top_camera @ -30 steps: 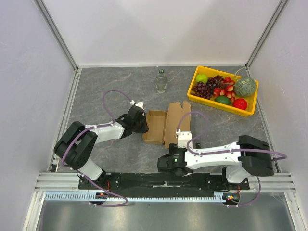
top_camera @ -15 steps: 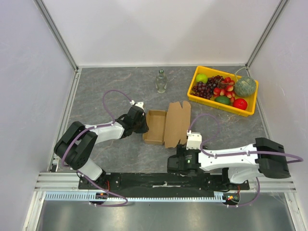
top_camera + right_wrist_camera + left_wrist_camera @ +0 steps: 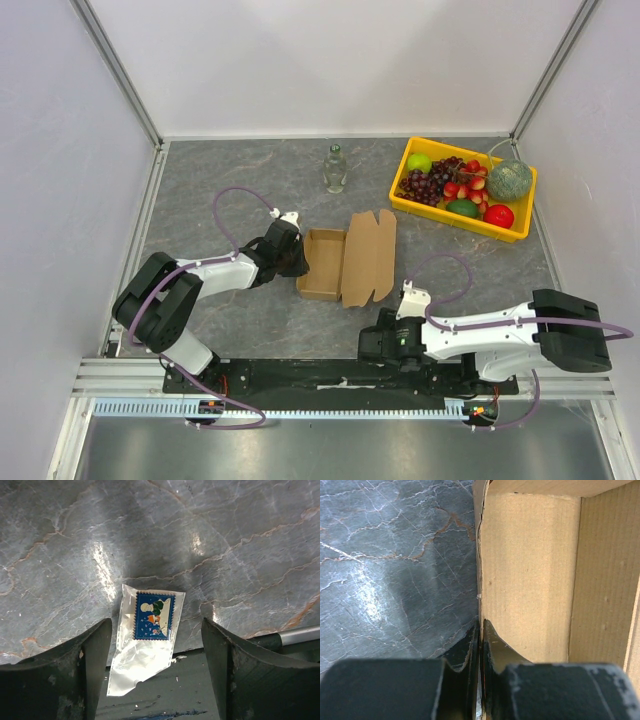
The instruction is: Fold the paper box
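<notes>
Left claw [image 3: 480, 630] clamps the left wall of the plain brown cardboard box [image 3: 530, 570], which sits mid grey marbled surface [image 3: 240, 190], lid flap [image 3: 368, 258] laid back. Right claw [image 3: 156, 640] gapes empty. Light, stiff, crease-prone board, I judge: take flap edges, not panels.

left arm [image 3: 212, 270] and right arm [image 3: 480, 330] both smooth white shells over chunky black joints, loopy purple cables [image 3: 222, 203] running off each, matte black jaws, kinda scuffed

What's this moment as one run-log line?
left fingers: shut on paper box wall | right fingers: open over small packet | lid: open
</notes>
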Controlling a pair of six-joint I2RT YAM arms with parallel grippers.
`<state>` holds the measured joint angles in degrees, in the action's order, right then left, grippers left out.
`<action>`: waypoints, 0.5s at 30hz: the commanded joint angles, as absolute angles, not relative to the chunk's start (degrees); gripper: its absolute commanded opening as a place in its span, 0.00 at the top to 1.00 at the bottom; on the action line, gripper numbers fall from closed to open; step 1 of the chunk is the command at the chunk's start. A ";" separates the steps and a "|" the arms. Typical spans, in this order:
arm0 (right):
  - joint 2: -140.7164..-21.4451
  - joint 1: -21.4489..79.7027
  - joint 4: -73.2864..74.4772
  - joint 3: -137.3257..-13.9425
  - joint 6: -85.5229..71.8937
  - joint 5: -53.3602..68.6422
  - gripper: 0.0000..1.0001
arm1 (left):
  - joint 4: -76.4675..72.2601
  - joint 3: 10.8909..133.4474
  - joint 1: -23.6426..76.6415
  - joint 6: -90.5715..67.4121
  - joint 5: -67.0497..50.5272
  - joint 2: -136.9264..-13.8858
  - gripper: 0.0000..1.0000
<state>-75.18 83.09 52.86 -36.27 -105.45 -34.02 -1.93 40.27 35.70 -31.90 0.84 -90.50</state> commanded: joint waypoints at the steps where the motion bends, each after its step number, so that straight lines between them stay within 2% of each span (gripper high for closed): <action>1: -76.37 83.06 50.01 -35.68 -108.54 -32.44 0.22 | 1.49 38.50 35.68 -31.73 0.26 -92.72 0.88; 4: -78.04 82.97 50.01 -36.47 -107.67 -31.29 0.25 | 1.58 38.41 35.68 -31.82 0.26 -92.64 0.88; 15: -82.35 83.06 49.31 -37.62 -105.73 -27.42 0.44 | 1.67 38.15 35.68 -31.64 0.26 -92.37 0.88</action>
<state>-80.60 83.07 51.29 -38.72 -105.30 -32.27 -2.00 40.21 35.70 -31.90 0.82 -90.50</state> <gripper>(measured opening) 0.597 0.119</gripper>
